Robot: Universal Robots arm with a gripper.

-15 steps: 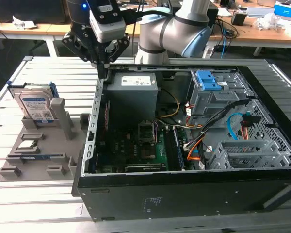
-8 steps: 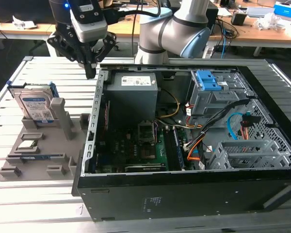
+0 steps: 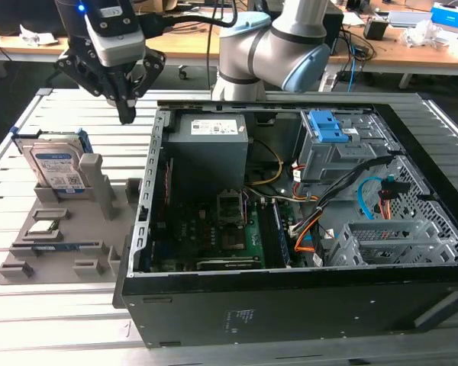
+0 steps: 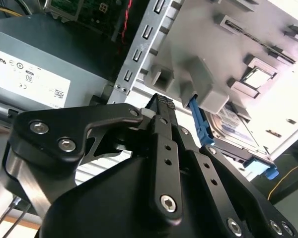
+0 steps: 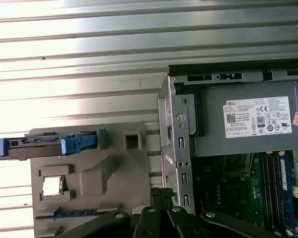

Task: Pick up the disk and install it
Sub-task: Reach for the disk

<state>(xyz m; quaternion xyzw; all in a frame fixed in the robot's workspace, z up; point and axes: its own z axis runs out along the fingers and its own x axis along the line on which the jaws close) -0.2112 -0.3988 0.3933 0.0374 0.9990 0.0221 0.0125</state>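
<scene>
Nothing looks done yet: the disk (image 3: 59, 169) stands on edge in the grey holder (image 3: 107, 225) beside the computer case (image 3: 290, 313), while the gripper (image 3: 127, 116), jaws closed and empty, hovers just outside that case's corner.

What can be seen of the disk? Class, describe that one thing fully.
The disk is a flat silver-grey rectangular drive with a white-and-blue label and blue plastic side rails. It stands on edge in a slot of the grey holder, at the exterior view's left of the open computer case. Only the holder touches it; the claw hangs apart, shut and empty.
</scene>
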